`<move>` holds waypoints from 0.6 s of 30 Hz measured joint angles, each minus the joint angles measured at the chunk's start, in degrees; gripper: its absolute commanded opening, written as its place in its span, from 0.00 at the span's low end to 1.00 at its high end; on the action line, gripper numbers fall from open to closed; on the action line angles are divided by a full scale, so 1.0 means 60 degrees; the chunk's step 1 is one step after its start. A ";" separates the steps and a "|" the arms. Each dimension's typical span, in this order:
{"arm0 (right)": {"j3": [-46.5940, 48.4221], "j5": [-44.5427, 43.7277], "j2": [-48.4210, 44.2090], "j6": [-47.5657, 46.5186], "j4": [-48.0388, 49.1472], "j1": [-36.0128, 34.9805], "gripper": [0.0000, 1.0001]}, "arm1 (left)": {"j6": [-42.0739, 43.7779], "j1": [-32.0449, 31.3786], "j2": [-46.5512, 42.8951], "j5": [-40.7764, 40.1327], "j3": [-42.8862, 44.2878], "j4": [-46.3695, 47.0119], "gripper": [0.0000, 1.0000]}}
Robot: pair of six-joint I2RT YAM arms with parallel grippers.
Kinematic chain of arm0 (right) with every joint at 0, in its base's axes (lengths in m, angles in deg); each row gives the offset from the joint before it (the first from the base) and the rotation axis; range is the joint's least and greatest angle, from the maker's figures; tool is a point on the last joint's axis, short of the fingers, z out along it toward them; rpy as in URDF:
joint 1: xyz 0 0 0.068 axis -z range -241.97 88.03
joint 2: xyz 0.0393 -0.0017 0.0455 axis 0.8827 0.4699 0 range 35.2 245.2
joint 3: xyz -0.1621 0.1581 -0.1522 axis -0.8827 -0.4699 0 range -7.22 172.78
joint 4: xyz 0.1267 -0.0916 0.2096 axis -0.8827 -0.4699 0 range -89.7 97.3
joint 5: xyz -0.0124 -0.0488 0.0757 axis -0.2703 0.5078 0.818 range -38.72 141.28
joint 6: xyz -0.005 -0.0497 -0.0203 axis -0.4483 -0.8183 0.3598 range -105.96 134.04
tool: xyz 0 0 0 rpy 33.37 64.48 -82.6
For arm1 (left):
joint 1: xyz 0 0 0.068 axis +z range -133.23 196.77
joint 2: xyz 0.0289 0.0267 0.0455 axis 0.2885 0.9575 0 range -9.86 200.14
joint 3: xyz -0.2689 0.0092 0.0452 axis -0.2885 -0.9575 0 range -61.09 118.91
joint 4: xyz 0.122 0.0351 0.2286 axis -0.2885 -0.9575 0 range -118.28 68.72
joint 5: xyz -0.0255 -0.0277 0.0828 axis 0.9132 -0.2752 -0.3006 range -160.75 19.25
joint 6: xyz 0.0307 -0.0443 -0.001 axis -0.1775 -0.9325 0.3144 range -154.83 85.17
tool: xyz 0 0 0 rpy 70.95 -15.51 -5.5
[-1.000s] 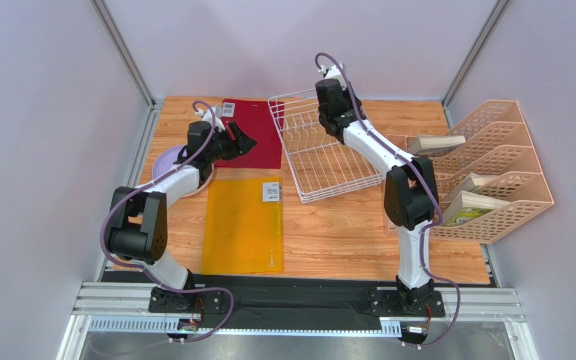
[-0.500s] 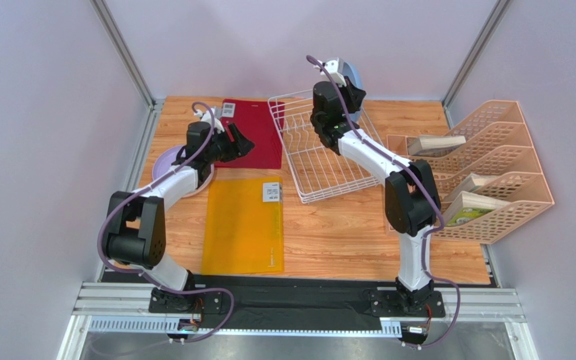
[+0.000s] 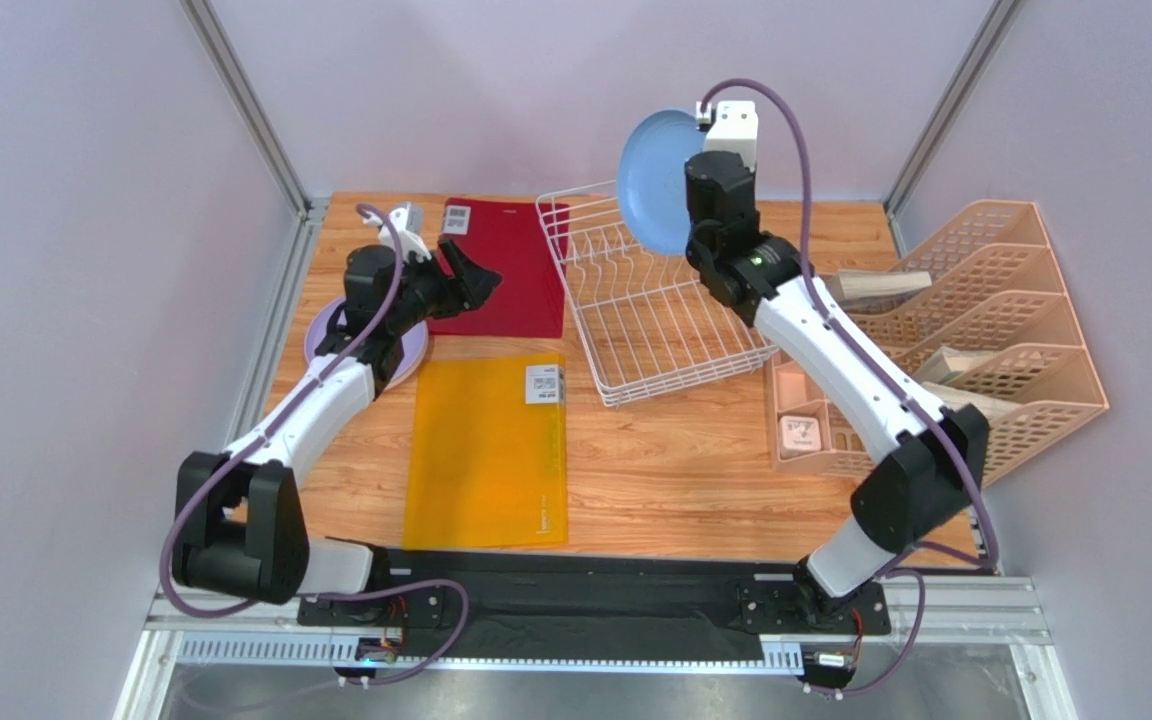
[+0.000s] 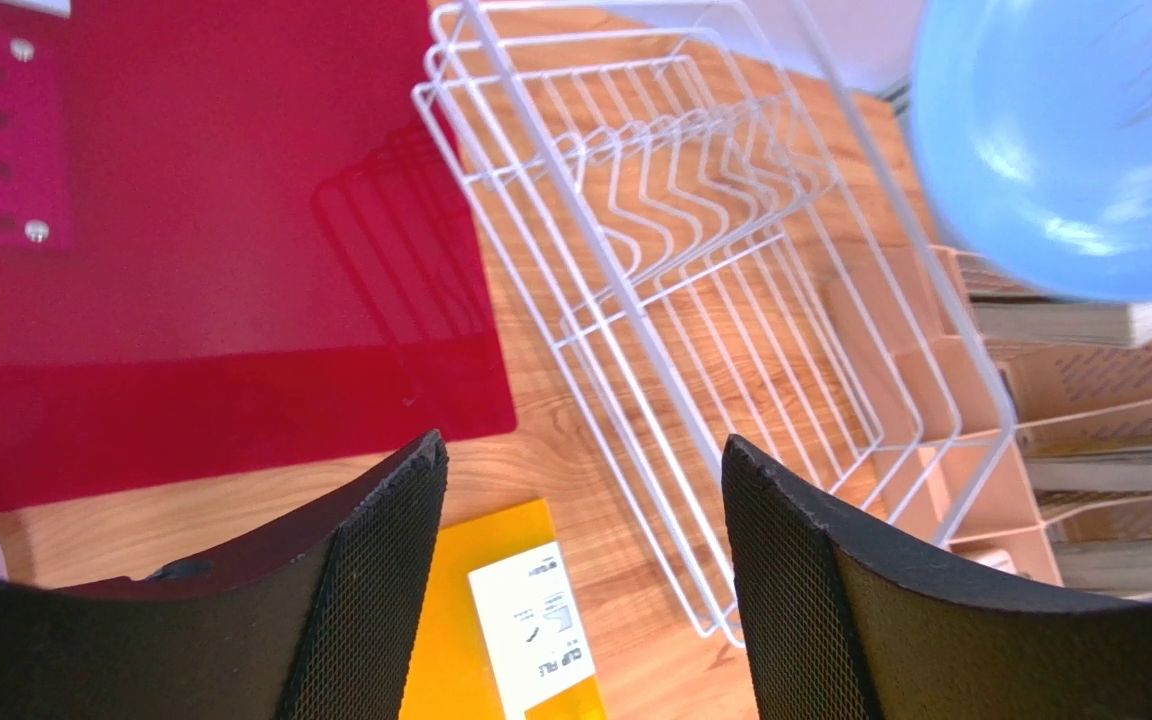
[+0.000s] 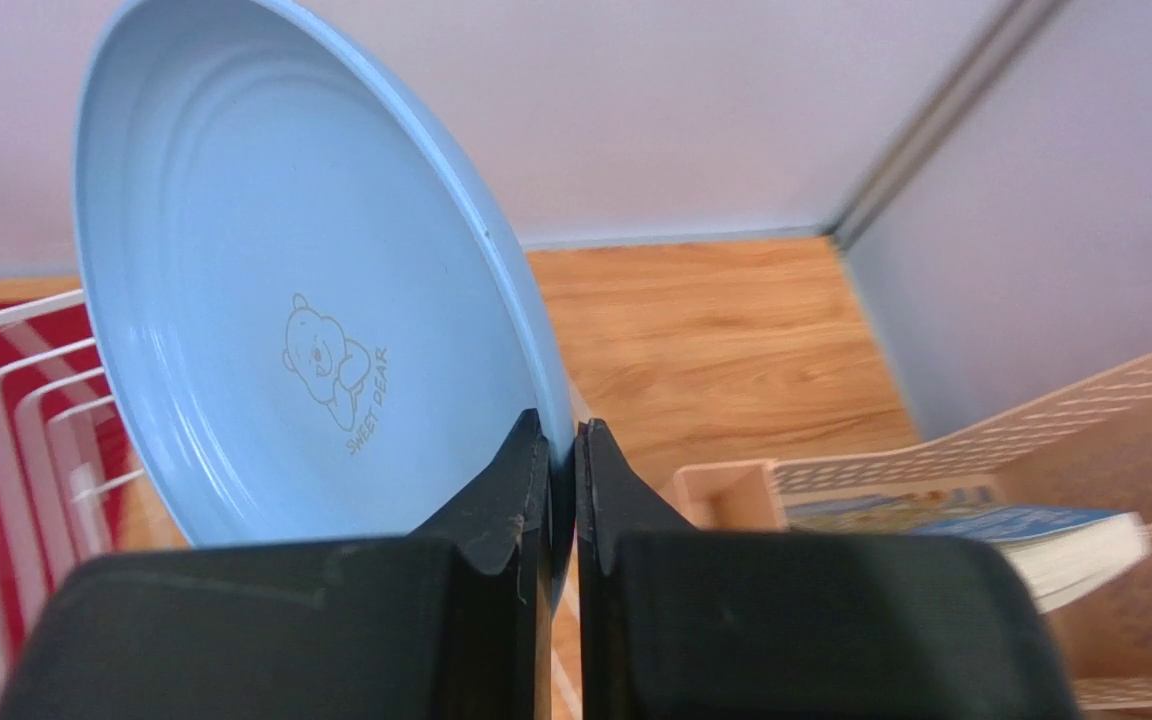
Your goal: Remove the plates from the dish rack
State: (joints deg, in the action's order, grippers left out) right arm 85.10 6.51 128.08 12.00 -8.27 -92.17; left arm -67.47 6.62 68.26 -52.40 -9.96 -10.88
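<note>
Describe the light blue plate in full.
The round, shallow, light blue plastic plate has a raised rim, concentric rings and a small bear print reading SWEET DEAR. It is held on edge, clear of the white wire dish rack, its rim pinched by the right gripper; nothing else touches it.

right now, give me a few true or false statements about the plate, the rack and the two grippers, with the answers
1. The right gripper is shut on the blue plate. True.
2. The blue plate rests in the dish rack. False: it is held up in the air, clear of the rack.
3. The left gripper is open. True.
4. The left gripper holds the yellow folder. False: it holds nothing; the folder lies flat on the table.
</note>
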 measured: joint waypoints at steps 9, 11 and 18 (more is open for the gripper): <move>-0.2069 0.4455 -0.1479 0.2364 -0.0506 0.0004 0.00 | -0.0109 0.0000 -0.1304 0.0441 -0.0616 0.0565 0.74; -0.2408 0.5213 -0.1479 0.2750 -0.0503 0.0004 0.00 | -0.0164 0.0000 -0.1373 0.0521 -0.0820 0.0714 0.74; -0.2761 0.7031 -0.1413 0.3679 -0.0357 0.0004 0.00 | -0.0390 -0.0182 -0.1362 0.0637 -0.1184 0.1173 0.74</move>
State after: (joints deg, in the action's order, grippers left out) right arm 68.53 48.69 119.60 34.07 -10.41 -92.15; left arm -69.81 5.52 60.09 -48.58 -17.06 -3.85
